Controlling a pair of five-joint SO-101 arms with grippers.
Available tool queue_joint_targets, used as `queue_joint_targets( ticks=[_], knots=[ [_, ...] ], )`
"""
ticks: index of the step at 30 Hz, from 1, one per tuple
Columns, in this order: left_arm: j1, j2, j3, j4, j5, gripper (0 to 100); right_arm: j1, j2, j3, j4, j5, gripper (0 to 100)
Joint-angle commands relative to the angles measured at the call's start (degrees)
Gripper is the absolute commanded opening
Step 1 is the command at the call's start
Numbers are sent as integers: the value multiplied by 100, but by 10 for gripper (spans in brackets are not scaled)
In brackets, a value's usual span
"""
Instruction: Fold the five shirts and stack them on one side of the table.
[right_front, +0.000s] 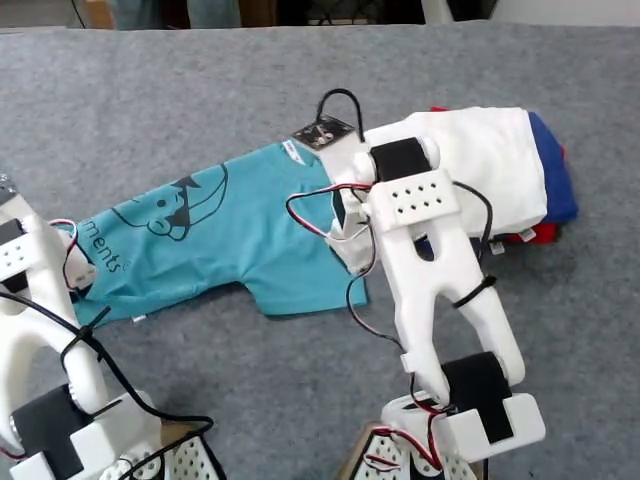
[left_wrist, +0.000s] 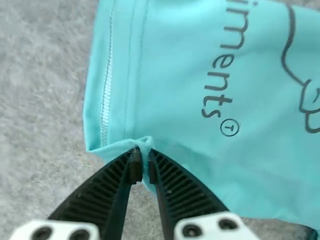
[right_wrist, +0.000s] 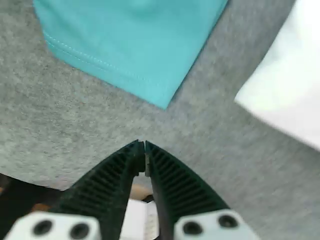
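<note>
A teal shirt with a dark print lies spread flat across the left and middle of the grey table. My left gripper is shut on a small pinched fold of the teal shirt at its hem corner, at the left end. My right gripper is shut on nothing and hovers over bare table just off a corner of the teal shirt, at its right end. Folded shirts are stacked at the right: white on top, blue and red beneath.
The grey cloth table has free room at the back left and along the front middle. Both arm bases stand at the front edge with loose cables. The white shirt lies close beside my right gripper.
</note>
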Motion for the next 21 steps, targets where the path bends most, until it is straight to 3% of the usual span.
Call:
queue_joint_targets(
  ticks=[1, 6, 21],
  knots=[
    [-40, -105, -365, 35, -9, 30, 18, -251, 374, 35, -791, 27],
    [-40, -105, -347, 26, 9, 30, 26, -198, 1015, -519, -1415, 114],
    [-40, -105, -365, -9, 9, 30, 53, -189, 2554, -2444, -1723, 75]
  ],
)
